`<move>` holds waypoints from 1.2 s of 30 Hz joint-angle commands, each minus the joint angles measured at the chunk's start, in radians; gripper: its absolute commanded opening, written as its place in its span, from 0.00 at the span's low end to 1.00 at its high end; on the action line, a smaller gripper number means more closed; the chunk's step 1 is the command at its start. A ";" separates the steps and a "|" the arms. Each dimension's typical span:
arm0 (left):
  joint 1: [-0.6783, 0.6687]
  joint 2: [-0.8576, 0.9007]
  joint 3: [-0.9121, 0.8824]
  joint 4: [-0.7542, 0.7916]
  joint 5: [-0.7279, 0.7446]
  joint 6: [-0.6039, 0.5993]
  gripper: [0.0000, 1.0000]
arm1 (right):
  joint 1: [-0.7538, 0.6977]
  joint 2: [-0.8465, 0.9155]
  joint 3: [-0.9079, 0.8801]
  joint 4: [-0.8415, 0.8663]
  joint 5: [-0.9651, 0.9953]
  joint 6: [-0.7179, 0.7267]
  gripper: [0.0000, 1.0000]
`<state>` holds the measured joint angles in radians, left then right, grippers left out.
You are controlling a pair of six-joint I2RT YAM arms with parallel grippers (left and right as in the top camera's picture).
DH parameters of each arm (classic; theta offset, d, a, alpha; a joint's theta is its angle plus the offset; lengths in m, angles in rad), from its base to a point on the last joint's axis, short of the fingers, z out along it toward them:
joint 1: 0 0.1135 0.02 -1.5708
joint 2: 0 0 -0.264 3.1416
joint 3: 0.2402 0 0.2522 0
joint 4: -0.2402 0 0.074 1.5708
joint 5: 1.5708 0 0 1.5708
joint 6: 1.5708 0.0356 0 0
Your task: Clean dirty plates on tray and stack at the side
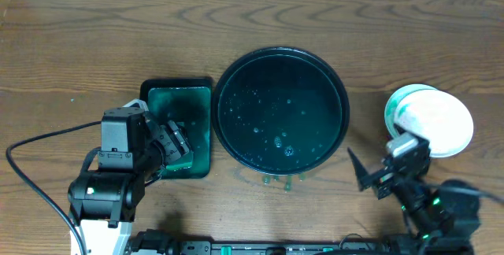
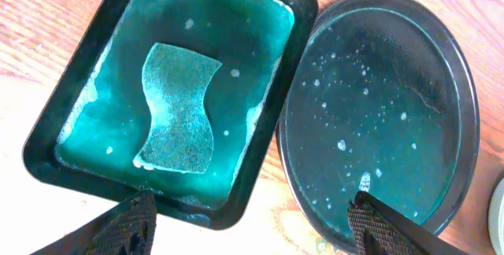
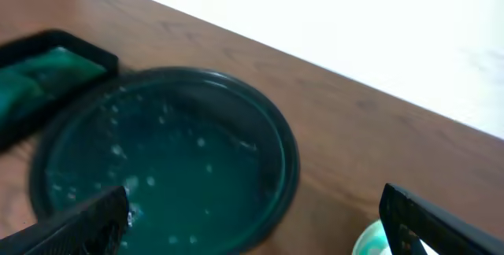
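The round black tray [image 1: 309, 82] sits mid-table, wet with teal liquid and white droplets, with no plate on it. It also shows in the left wrist view [image 2: 394, 90] and the right wrist view [image 3: 197, 137]. The white plates [image 1: 433, 120] lie stacked on the bare wood at the right, with a teal-smeared rim showing under the top one; an edge shows in the right wrist view [image 3: 368, 243]. My left gripper [image 1: 176, 140] is open and empty over the green tray [image 2: 250, 225]. My right gripper [image 1: 372, 178] is open and empty, front left of the plates [image 3: 256, 223].
A rectangular dark-green tray [image 1: 203, 97] left of the black tray holds teal liquid and a sponge [image 2: 179, 105]. Teal drips [image 1: 279, 180] mark the wood at the black tray's front edge. A black cable [image 1: 35, 180] loops at the left.
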<state>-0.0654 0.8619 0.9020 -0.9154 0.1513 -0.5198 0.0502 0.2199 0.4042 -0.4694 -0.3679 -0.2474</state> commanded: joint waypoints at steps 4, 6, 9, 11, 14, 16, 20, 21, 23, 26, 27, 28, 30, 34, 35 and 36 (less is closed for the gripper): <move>0.005 0.000 0.027 -0.001 -0.002 0.003 0.79 | 0.002 -0.213 -0.212 0.060 0.050 0.027 0.99; 0.005 0.000 0.027 -0.001 -0.002 0.003 0.79 | 0.001 -0.204 -0.256 0.090 0.057 0.058 0.99; 0.005 0.000 0.027 -0.001 -0.002 0.003 0.79 | 0.003 -0.215 -0.315 0.188 0.057 0.084 0.99; 0.005 0.000 0.027 -0.001 -0.002 0.003 0.79 | 0.003 -0.215 -0.340 0.274 0.057 0.086 0.99; 0.005 0.000 0.027 -0.001 -0.002 0.003 0.79 | 0.003 -0.215 -0.404 0.431 0.057 0.086 0.99; 0.005 0.000 0.027 -0.001 -0.002 0.003 0.79 | 0.004 -0.215 -0.399 0.429 0.057 0.089 0.99; 0.005 0.000 0.027 -0.001 -0.002 0.003 0.79 | 0.004 -0.214 -0.399 0.424 0.057 0.089 0.99; 0.005 0.000 0.027 -0.001 -0.002 0.003 0.79 | 0.004 -0.214 -0.399 0.424 0.057 0.089 0.99; 0.005 0.000 0.027 -0.001 -0.002 0.003 0.79 | 0.004 -0.214 -0.399 0.424 0.057 0.089 0.99; 0.005 0.000 0.027 -0.001 -0.002 0.003 0.79 | 0.004 -0.214 -0.399 0.424 0.057 0.089 0.99; 0.005 0.000 0.027 -0.001 -0.002 0.003 0.79 | 0.004 -0.214 -0.399 0.424 0.057 0.089 0.99; 0.005 0.000 0.027 -0.001 -0.002 0.003 0.79 | 0.004 -0.214 -0.399 0.424 0.057 0.089 0.99; 0.005 0.000 0.027 -0.001 -0.002 0.003 0.79 | 0.004 -0.214 -0.399 0.424 0.057 0.089 0.99; 0.004 -0.011 0.021 -0.003 -0.002 0.003 0.79 | 0.004 -0.214 -0.399 0.424 0.057 0.089 0.99; 0.006 -0.028 0.014 -0.003 -0.005 0.003 0.79 | 0.004 -0.214 -0.399 0.424 0.057 0.089 0.99; 0.006 -0.055 0.004 -0.003 -0.005 0.003 0.79 | 0.004 -0.214 -0.399 0.424 0.057 0.089 0.99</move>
<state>-0.0654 0.8562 0.9020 -0.9161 0.1513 -0.5198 0.0502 0.0109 0.0093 -0.0463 -0.3172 -0.1722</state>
